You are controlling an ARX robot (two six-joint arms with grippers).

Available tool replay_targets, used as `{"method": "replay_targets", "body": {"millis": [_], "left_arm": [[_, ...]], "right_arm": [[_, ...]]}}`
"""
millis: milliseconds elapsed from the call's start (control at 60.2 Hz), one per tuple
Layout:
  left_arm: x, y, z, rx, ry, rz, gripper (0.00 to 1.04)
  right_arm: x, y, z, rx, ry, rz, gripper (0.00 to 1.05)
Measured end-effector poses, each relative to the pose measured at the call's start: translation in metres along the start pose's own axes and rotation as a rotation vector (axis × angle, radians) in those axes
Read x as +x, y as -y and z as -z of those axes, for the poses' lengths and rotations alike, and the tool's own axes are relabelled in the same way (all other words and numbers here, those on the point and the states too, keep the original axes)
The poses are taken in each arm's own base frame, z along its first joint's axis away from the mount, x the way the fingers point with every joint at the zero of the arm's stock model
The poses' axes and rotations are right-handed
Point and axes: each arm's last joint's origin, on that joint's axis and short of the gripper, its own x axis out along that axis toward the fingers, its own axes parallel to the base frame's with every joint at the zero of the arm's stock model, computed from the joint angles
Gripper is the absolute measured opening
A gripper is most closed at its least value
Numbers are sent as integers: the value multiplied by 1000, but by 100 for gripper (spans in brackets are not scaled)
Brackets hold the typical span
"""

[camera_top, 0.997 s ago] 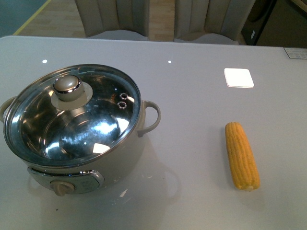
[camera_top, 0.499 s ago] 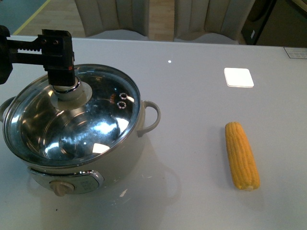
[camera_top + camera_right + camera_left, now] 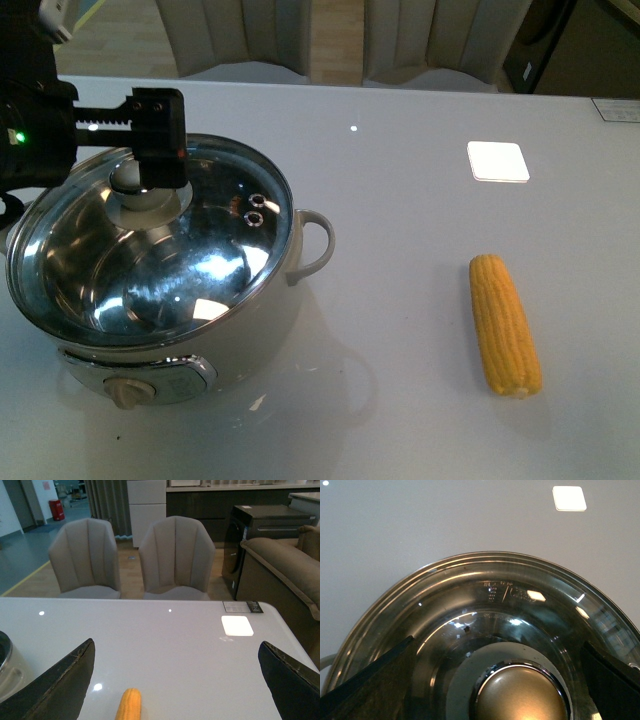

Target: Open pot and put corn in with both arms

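Note:
The cream-white pot (image 3: pixel 272 322) stands at the table's left with its glass lid (image 3: pixel 200 262) on. My left gripper (image 3: pixel 140 172) hangs open over the lid, one black finger (image 3: pixel 160 138) on the right side of the lid's knob (image 3: pixel 126 179). In the left wrist view the brass-coloured knob (image 3: pixel 520 696) lies between the spread fingers (image 3: pixel 367 687) of the left gripper (image 3: pixel 492 690), with a gap on each side. The yellow corn (image 3: pixel 505 325) lies on the table at the right. My right gripper (image 3: pixel 175 685) is open above the table, the corn (image 3: pixel 129 705) just ahead of it and the pot's edge (image 3: pixel 7 670) off to one side.
A bright white square (image 3: pixel 498 162) shows on the grey table (image 3: pixel 400 250) behind the corn. Two padded chairs (image 3: pixel 130 555) stand at the table's far edge, and a sofa (image 3: pixel 285 565) and a dark cabinet (image 3: pixel 260 525) lie beyond.
The left arm has come in from the left and moved rightward over the lid, so its fingers now straddle the knob. Pot and corn have not moved.

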Motion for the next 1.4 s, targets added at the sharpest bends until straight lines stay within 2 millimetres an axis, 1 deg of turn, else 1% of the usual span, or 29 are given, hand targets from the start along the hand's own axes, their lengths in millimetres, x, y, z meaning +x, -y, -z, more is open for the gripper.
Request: {"method": "replay_targets", "body": {"millis": [233,515,549,565,598,665,748,848,864,1180,1396], "left_arm": [[7,4,0,0,-19,3,98],[11,7,6,19,-46,-6,97],[11,8,6,23,-46,-8,95],[11,8,6,25,-46,-10,91],[11,8,6,25,-46,-10,88],[11,9,6,28,-46,-10,77],[11,10,6,31,-45,-14,61],[11,11,6,32,-39,-18,46],[11,11,6,34,-39,-18,45],[10,13,4,51,-29,-42,44],[6,13,0,64,-25,-52,44]], "right_arm": [[0,0,0,0,0,0,96],[0,0,0,0,0,0,96],[0,0,0,0,0,0,96],[0,0,0,0,0,0,96],[0,0,0,0,0,0,96],[0,0,0,0,0,0,96],[0,0,0,0,0,0,96],[0,0,0,0,0,0,96],[0,0,0,0,0,0,96],[0,0,0,0,0,0,96],[0,0,0,0,0,0,96]]}}
